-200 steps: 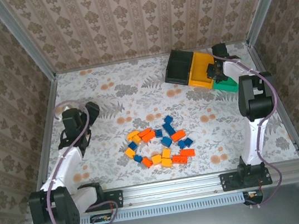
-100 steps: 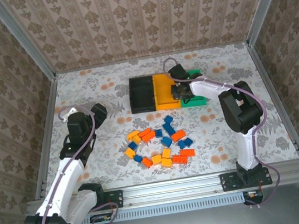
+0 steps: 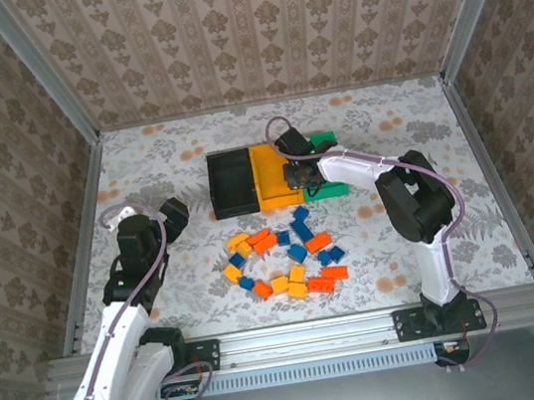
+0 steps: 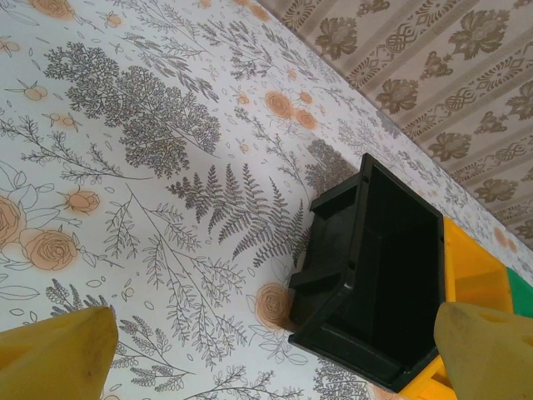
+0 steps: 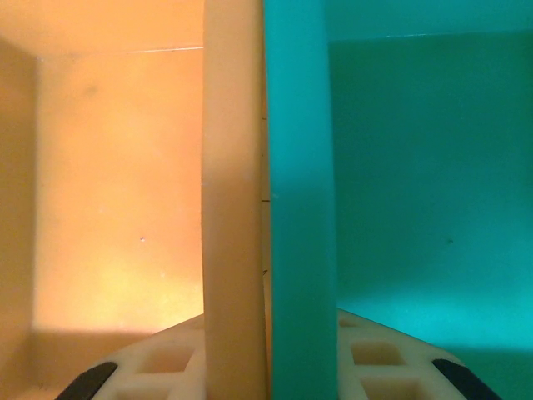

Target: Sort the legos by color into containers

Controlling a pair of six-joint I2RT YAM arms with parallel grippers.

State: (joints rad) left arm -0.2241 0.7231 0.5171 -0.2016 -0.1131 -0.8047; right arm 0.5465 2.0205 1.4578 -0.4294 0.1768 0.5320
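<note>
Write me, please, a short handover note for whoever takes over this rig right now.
Left pincer: open and empty, over the table to the left of the black bin.
Right pincer: shut on the divider wall between the orange-yellow bin and the green bin.
Legos: one loose pile on the table, nearer the arms than the bins.
Done: no brick seen in any bin.
Left: sort every brick by colour.
</note>
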